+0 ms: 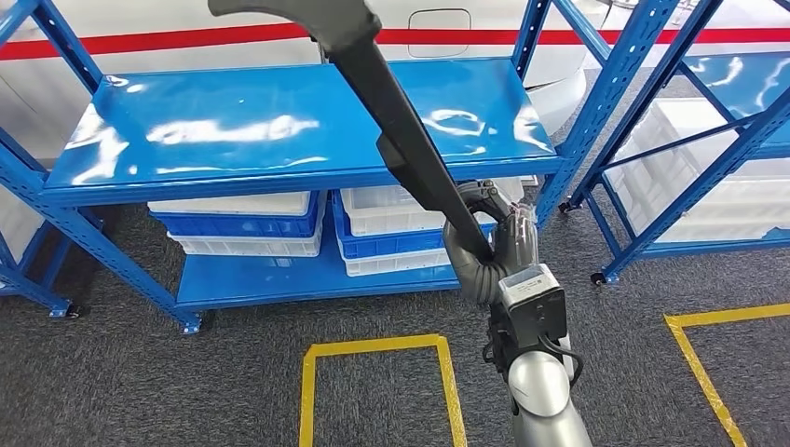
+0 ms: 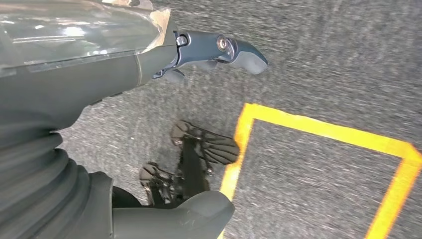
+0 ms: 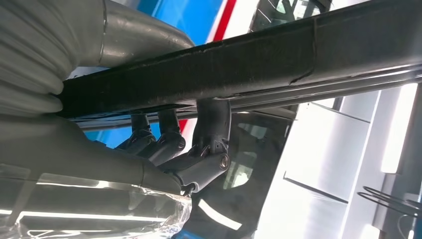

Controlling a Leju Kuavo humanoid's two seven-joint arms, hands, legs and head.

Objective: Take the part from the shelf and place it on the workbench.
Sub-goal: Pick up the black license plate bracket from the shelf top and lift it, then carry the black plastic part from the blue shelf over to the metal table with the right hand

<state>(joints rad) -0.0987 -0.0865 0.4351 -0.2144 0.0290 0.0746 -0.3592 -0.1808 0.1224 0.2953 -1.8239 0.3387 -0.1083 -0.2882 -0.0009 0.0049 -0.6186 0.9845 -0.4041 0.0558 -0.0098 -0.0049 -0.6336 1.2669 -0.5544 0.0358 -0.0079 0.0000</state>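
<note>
The part (image 1: 391,121) is a long black bar with a wider curved end at the top of the head view. It slants up and to the left above the blue shelf's top board (image 1: 279,121). My right hand (image 1: 492,240) grips its lower end, in front of the shelf's right side. In the right wrist view my fingers (image 3: 209,149) wrap around the black part (image 3: 249,64). My left hand (image 2: 149,59) hangs over the grey carpet, fingers (image 2: 234,50) straight and apart from the thumb (image 2: 189,219), holding nothing.
White and blue bins (image 1: 247,223) are stacked on the shelf's lower level. A second blue rack (image 1: 708,140) stands at the right. Yellow tape outlines (image 1: 373,354) mark the grey carpet in front. A white body with a red stripe (image 1: 186,39) is behind the shelf.
</note>
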